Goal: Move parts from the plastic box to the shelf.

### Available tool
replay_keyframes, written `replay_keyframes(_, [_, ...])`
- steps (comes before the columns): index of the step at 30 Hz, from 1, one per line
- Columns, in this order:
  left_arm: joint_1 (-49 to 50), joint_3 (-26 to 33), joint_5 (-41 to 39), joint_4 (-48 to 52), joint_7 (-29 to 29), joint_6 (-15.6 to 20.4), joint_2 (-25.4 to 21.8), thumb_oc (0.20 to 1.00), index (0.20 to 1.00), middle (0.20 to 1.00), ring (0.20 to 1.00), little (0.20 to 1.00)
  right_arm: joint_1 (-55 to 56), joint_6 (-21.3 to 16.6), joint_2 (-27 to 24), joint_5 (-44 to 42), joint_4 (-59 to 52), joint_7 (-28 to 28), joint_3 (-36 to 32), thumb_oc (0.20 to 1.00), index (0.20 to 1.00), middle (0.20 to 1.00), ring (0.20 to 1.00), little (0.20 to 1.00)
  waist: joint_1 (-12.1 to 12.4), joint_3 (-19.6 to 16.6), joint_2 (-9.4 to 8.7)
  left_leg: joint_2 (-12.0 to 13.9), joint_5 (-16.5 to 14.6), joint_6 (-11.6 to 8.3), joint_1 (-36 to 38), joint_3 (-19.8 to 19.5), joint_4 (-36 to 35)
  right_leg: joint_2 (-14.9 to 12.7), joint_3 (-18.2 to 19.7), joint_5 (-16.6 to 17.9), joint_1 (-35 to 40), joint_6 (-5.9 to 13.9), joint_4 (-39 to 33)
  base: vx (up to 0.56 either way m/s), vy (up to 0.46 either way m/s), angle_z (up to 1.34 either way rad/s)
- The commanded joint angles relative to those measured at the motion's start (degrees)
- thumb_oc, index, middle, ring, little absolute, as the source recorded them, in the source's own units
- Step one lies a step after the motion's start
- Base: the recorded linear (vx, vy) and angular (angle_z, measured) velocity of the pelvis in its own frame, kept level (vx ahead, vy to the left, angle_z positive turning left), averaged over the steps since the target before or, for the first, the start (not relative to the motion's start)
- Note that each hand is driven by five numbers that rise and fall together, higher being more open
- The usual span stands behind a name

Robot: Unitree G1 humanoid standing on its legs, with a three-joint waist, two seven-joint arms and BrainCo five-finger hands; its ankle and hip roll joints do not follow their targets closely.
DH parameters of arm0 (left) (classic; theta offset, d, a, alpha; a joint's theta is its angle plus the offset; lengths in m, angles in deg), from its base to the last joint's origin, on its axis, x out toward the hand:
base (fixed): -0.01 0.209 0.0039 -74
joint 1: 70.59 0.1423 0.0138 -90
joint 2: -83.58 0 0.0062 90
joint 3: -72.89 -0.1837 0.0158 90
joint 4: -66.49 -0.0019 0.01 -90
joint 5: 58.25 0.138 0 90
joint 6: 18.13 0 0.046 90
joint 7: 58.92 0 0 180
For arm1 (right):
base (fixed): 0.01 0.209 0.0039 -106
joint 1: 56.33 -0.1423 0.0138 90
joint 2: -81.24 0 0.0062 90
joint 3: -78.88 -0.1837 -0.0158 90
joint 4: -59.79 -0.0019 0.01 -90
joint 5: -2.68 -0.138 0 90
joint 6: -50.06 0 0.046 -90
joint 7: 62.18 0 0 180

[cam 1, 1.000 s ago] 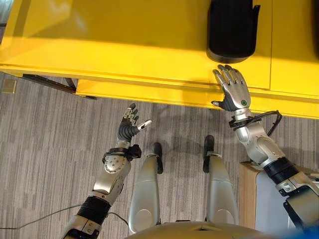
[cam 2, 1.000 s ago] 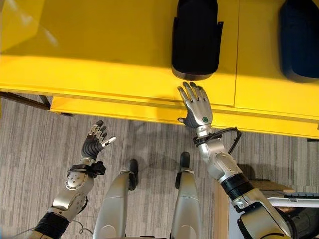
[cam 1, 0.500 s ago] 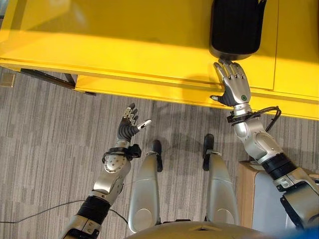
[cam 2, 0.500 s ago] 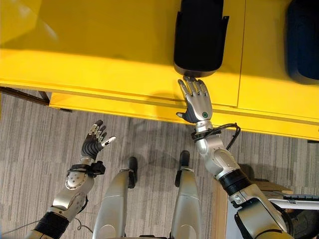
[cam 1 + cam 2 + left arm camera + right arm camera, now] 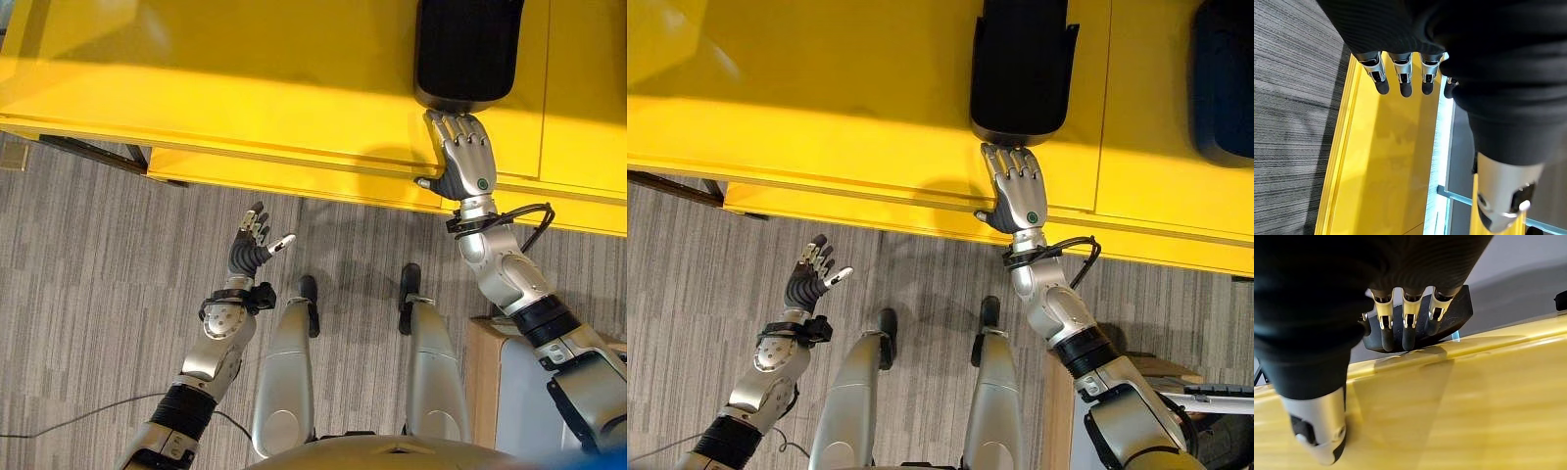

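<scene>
A black moulded part (image 5: pixel 465 49) lies on the yellow shelf (image 5: pixel 245 88), its near end close to the shelf's front edge. My right hand (image 5: pixel 466 162) is stretched out flat over that edge, open, with its straight fingers (image 5: pixel 1403 328) touching the part's near end (image 5: pixel 1449 316). My left hand (image 5: pixel 253 245) hangs above the floor in front of the shelf, open, fingers spread, holding nothing. In the left wrist view its fingers (image 5: pixel 1400 73) point at the shelf (image 5: pixel 1386 161).
A second dark part (image 5: pixel 1222 78) rests farther right on the shelf. A wooden stand (image 5: pixel 485 382) with a pale box on it is at my lower right. Grey striped carpet (image 5: pixel 88 274) lies in front of the shelf.
My right hand has reached forward until its fingertips meet the black part, and the part now sits slightly farther back on the shelf. The left hand has barely moved.
</scene>
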Motion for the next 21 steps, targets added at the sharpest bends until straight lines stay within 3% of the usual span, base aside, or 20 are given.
replay_keyframes(1, [1.1,1.4,1.0,4.7,-0.7,2.7,-2.0,1.0,1.0,1.0,1.0,1.0,-3.4,0.4,-0.9,-1.1,-1.7,2.8,-3.7,1.0,1.0,1.0,1.0,1.0,0.7,-0.8,-0.17,0.7,2.4,-1.38,-2.2,-2.6,-1.1,-2.3,1.2,-1.9,5.8,1.52,0.4,0.08,-0.01,0.0])
replay_keyframes(2, [1.1,1.4,1.0,4.7,-0.6,2.7,-2.0,1.0,1.0,1.0,1.0,1.0,-3.6,0.5,-0.8,-1.2,-1.5,2.8,-3.8,1.0,1.0,1.0,1.0,1.0,0.7,-1.1,-0.11,0.7,0.9,-1.7,-1.6,-2.9,-1.0,-2.2,1.4,-3.2,6.2,1.79,0.7,0.0,0.0,0.0])
replay_keyframes(6, [1.0,1.5,0.7,4.7,-0.4,2.8,-2.3,1.0,1.0,1.0,1.0,1.0,-5.2,1.1,-1.2,-1.5,-0.3,3.3,-4.2,1.0,1.0,1.0,1.0,1.0,0.9,-0.9,0.01,0.6,2.4,-1.35,-2.5,-2.7,-1.0,-2.4,1.3,-1.9,5.2,1.44,0.8,-0.03,0.0,0.0])
replay_keyframes(7, [1.0,1.5,0.7,4.7,-0.4,2.8,-2.3,1.0,1.0,1.0,1.0,1.0,-5.2,1.1,-1.2,-1.6,-0.3,3.3,-4.2,1.0,1.0,1.0,1.0,1.0,0.9,-1.2,0.02,0.6,0.9,-1.67,-1.9,-3.0,-0.9,-2.2,1.5,-3.1,5.7,1.71,1.1,0.0,0.0,0.0])
replay_keyframes(9, [1.0,1.6,0.7,4.7,-0.3,2.8,-2.4,1.0,1.0,1.0,1.0,1.0,-5.9,1.3,-1.1,-1.7,-0.1,3.3,-4.2,1.0,1.0,1.0,1.0,1.0,1.0,-0.9,0.08,0.5,2.4,-1.32,-2.6,-2.7,-0.9,-2.3,1.3,-1.8,5.1,1.45,0.8,0.0,0.0,0.0])
replay_keyframes(10, [1.0,1.6,0.6,4.6,-0.3,2.7,-2.4,1.0,1.0,1.0,1.0,1.0,-6.2,1.2,-1.1,-1.8,0.1,3.3,-4.2,1.0,1.0,1.0,1.0,1.0,1.0,-1.2,0.1,0.5,1.0,-1.63,-2.0,-3.0,-0.9,-2.2,1.5,-3.0,5.6,1.73,1.1,0.0,0.0,0.0])
replay_keyframes(11, [0.9,1.7,0.3,4.5,-0.3,2.9,-2.5,1.0,1.0,1.0,1.0,1.0,-6.9,1.4,-1.0,-2.2,0.8,3.5,-4.2,1.0,1.0,1.0,1.0,1.0,1.1,-0.9,0.17,0.3,2.5,-1.26,-2.8,-2.7,-0.9,-2.3,1.3,-1.8,4.9,1.39,0.8,0.07,-0.009,-0.01])
replay_keyframes(12, [0.9,1.7,0.3,4.5,-0.3,2.9,-2.5,1.0,1.0,1.0,1.0,1.0,-6.9,1.4,-1.0,-2.2,0.9,3.5,-4.2,1.0,1.0,1.0,1.0,1.0,1.2,-1.2,0.18,0.4,1.0,-1.58,-2.1,-3.1,-0.8,-2.1,1.5,-3.0,5.4,1.67,1.1,-0.1,0.014,-0.02])
replay_keyframes(13, [0.9,1.8,0.3,4.5,-0.3,3.0,-2.5,1.0,1.0,1.0,1.0,1.0,-7.0,1.4,-1.1,-2.1,0.8,3.5,-4.2,1.0,1.0,1.0,1.0,1.0,1.1,-0.9,0.22,0.3,2.5,-1.25,-2.8,-2.7,-0.9,-2.3,1.3,-1.8,4.9,1.39,0.8,0.08,-0.006,0.0])
replay_keyframes(14, [0.8,1.8,0.3,4.4,-0.2,2.9,-2.5,1.0,1.0,1.0,1.0,1.0,-7.1,1.4,-1.1,-2.2,0.9,3.4,-4.3,1.0,1.0,1.0,1.0,1.0,1.2,-1.2,0.25,0.4,1.0,-1.57,-2.2,-3.1,-0.8,-2.2,1.4,-3.0,5.3,1.65,1.2,-0.1,0.015,0.0])
replay_keyframes(15, [0.8,1.8,0.3,4.5,-0.2,3.0,-2.5,1.0,1.0,1.0,1.0,1.0,-7.1,1.4,-1.1,-2.2,0.9,3.4,-4.3,1.0,1.0,1.0,1.0,1.0,1.2,-0.8,0.24,0.3,2.5,-1.24,-2.9,-2.7,-0.9,-2.4,1.2,-1.8,4.8,1.37,1.0,0.07,-0.007,0.01])
replay_keyframes(16, [0.8,1.9,0.3,4.5,-0.1,2.9,-2.5,1.0,1.0,1.0,1.0,1.0,-7.5,1.6,-1.2,-2.1,1.2,3.3,-4.1,1.0,1.0,1.0,1.0,1.0,1.3,-1.2,0.35,0.4,1.1,-1.55,-2.4,-3.1,-0.8,-2.2,1.4,-3.0,5.3,1.65,1.1,-0.09,0.014,0.01])
replay_keyframes(17, [0.7,1.9,0.3,4.5,-0.1,2.9,-2.5,1.0,1.0,1.0,1.0,1.0,-7.6,1.6,-1.2,-2.1,1.3,3.3,-4.0,1.0,1.0,1.0,1.0,1.0,1.3,-0.9,0.34,0.3,2.5,-1.22,-3.0,-2.8,-0.9,-2.4,1.2,-1.7,4.8,1.38,0.8,0.08,-0.005,0.01])
replay_keyframes(18, [0.8,1.9,0.3,4.5,-0.1,2.9,-2.6,1.0,1.0,1.0,1.0,1.0,-8.0,1.5,-0.9,-2.7,1.8,3.3,-4.1,1.0,1.0,1.0,1.0,1.0,1.4,-1.2,0.41,0.4,1.1,-1.53,-2.4,-3.1,-0.8,-2.2,1.4,-2.9,5.2,1.67,1.0,-0.09,0.014,0.0])
replay_keyframes(19, [0.7,1.9,0.3,4.6,-0.1,2.9,-2.6,1.0,1.0,1.0,1.0,1.0,-8.0,1.5,-0.9,-2.7,1.8,3.4,-4.1,1.0,1.0,1.0,1.0,1.0,1.4,-0.9,0.4,0.3,2.6,-1.21,-3.0,-2.8,-0.9,-2.4,1.2,-1.6,4.7,1.39,0.8,0.07,-0.006,-0.01])
replay_keyframes(21, [0.9,2.2,0.1,4.6,0.1,2.9,-2.6,1.0,1.0,1.0,1.0,1.0,-8.7,1.7,-1.2,-2.9,2.3,3.4,-4.3,1.0,1.0,1.0,1.0,1.0,1.6,-1.2,0.39,0.4,1.1,-1.55,-2.5,-3.2,-0.8,-2.2,1.4,-2.8,5.1,1.64,1.1,0.04,-0.006,0.0])
